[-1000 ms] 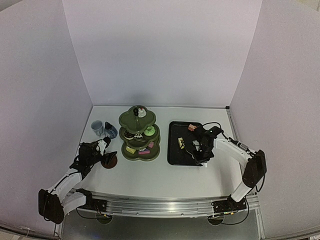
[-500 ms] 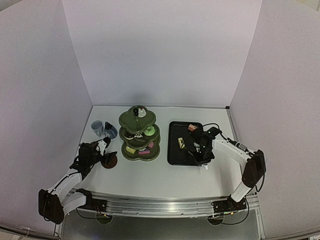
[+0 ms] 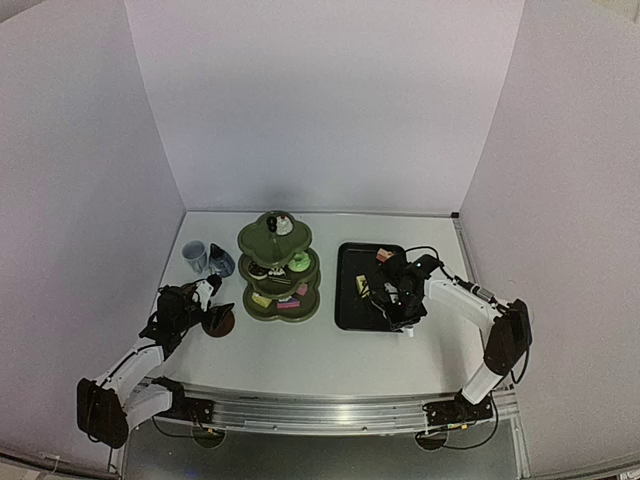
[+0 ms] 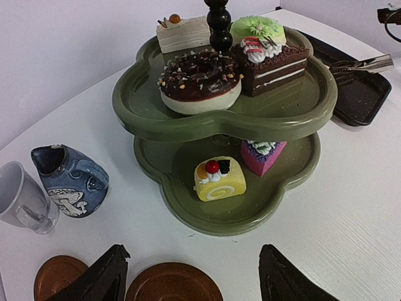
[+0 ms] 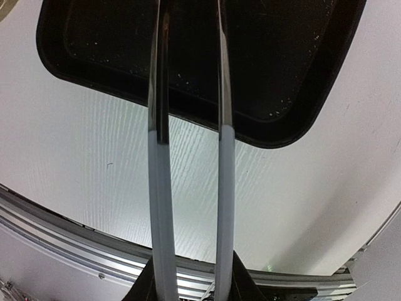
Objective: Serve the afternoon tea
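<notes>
The olive-green three-tier stand (image 3: 279,265) holds cakes: a chocolate doughnut (image 4: 199,78), a brown slice (image 4: 272,63), a green cake (image 4: 258,28), a yellow roll (image 4: 219,179) and a pink cake (image 4: 263,157). To its left are a pale cup (image 4: 22,197) and a dark-blue pot (image 4: 69,182). My left gripper (image 4: 194,271) hangs open over a brown saucer (image 4: 174,285), and a second saucer (image 4: 56,276) lies beside it. My right gripper (image 5: 191,291) is shut on thin white tongs (image 5: 160,157), whose arms stand apart over the tray's near edge, empty.
The black tray (image 3: 350,312) lies right of the stand with a yellow cake (image 3: 362,284) and a pink cake (image 3: 384,256) on it. White walls enclose the table on three sides. The metal rail (image 5: 75,235) runs along the near edge.
My right arm has shifted slightly left over the tray with the tongs. The left arm and the tableware have not moved.
</notes>
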You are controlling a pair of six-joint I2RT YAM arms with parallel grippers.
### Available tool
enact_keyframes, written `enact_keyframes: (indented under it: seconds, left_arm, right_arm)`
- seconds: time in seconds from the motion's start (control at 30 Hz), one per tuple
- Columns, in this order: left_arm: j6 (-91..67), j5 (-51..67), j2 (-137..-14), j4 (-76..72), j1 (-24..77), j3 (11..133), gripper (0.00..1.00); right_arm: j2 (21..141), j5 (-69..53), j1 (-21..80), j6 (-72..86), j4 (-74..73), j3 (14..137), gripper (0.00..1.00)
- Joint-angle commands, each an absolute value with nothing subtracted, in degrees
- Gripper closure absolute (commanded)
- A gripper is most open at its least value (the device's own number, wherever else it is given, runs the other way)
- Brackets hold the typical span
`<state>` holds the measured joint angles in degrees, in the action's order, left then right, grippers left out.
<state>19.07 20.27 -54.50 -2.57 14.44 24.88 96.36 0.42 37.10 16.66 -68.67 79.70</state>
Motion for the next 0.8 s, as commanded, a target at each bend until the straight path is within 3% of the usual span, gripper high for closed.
enact_keyframes:
  seconds: [0.0,0.77]
  left_arm:
    - [19.83,19.79,-54.07,-4.09,14.15,25.41,0.28]
    - [20.31,19.43,-54.12,-4.2,14.16,24.87,0.28]
  right_arm:
    - [96.11,-1.44,37.18,14.14,-66.45,79.59,0.73]
    - [99.57,0.67,37.35,15.68,-60.89,82.92,0.73]
